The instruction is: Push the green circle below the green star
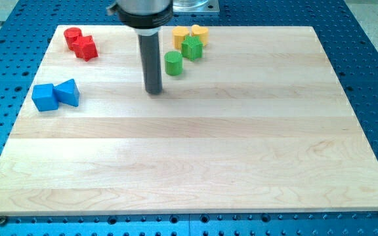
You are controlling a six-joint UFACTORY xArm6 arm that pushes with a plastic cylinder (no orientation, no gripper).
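The bare wooden desk (195, 170) lay nearest the camera, nothing on its near half; farther back my tip (154, 91) rested on the wood, toward the far edge and a little left of centre; the arm carried no hand, only the rod, so there was nothing to spread or pinch. The green circle (173, 63) stood just to the right of my tip, slightly nearer the far edge, apart from it as far as I could tell; the green star (191, 48) sat just beyond it, up and to the right, close or perhaps touching. Two yellow blocks (189, 35) crowded behind the star by the far edge; two red blocks (81, 43) sat near the far left corner; two blue blocks (55, 95) by the left edge. I judged the job partly done; the circle lay nearer than the star yet offset left, and wanted a short nudge rightward.
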